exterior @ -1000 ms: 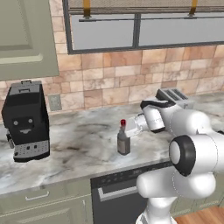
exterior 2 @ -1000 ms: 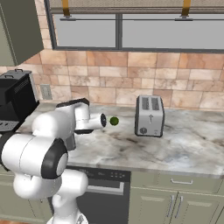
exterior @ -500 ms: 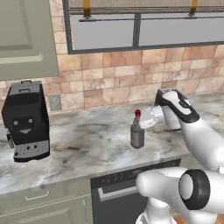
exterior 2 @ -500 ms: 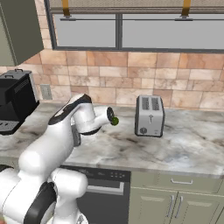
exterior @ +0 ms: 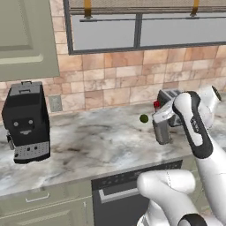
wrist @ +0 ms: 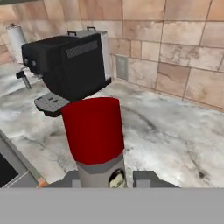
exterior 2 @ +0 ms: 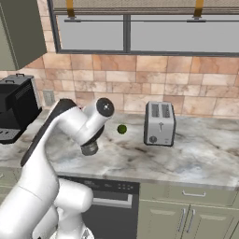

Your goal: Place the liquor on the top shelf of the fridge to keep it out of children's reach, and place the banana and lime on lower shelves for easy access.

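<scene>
While my end effector (wrist: 108,178) is clamped nearly shut on the neck of the liquor (wrist: 93,131), the bottle hangs off the counter (exterior: 97,141), its red cap rising between my two dark fingertips (wrist: 146,178) in the hand view. In the left base view the liquor (exterior: 161,128) sits in my end effector (exterior: 160,118) above the counter's front half, toward its right end, the red cap just showing at the top. The lime (exterior: 144,118) rests on the counter nearer the back edge, a little apart from the bottle and just beside the silver toaster (exterior 2: 159,123); in the right base view the lime (exterior 2: 122,129) lies to the toaster's left. The black coffee machine (exterior: 27,121) stands at the counter's left end against the brick-tiled wall. A dark dishwasher front (exterior 2: 112,205) sits below the counter's front edge.
</scene>
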Controlling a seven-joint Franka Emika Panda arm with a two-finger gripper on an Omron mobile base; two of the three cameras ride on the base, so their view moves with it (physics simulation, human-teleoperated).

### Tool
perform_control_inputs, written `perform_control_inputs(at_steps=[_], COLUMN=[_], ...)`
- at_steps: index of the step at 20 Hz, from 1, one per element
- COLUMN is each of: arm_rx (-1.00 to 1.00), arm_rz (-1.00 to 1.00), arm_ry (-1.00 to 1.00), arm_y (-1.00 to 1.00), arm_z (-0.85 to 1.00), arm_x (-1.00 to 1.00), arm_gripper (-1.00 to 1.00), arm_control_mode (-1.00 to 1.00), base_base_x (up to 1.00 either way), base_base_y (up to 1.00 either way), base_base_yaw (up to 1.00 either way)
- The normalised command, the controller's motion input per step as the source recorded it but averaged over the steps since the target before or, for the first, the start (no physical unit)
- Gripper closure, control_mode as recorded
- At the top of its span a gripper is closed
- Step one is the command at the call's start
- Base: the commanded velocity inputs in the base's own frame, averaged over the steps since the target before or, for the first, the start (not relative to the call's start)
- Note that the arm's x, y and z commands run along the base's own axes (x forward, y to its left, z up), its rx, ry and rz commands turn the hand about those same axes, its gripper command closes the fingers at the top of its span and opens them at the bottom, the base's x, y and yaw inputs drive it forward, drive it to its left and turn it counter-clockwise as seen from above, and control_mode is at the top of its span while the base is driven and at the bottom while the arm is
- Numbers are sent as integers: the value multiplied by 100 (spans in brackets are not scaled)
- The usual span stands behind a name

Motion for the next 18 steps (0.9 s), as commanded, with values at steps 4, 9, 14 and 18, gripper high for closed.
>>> perform_control_inputs(at_steps=[4,9,14,18], arm_rx=[-24,-9,2,7], arm_rz=[-37,-30,-15,-10], arm_ry=[-1,-6,-11,-10], arm_y=[-2,0,0,0], arm_z=[45,27,28,39], arm_x=[-50,-46,-47,-39], arm_gripper=[100,100,100,100], arm_control_mode=[-100,-100,-100,-100], base_base_x=[0,0,0,0], base_base_y=[0,0,0,0], base_base_yaw=[0,0,0,0])
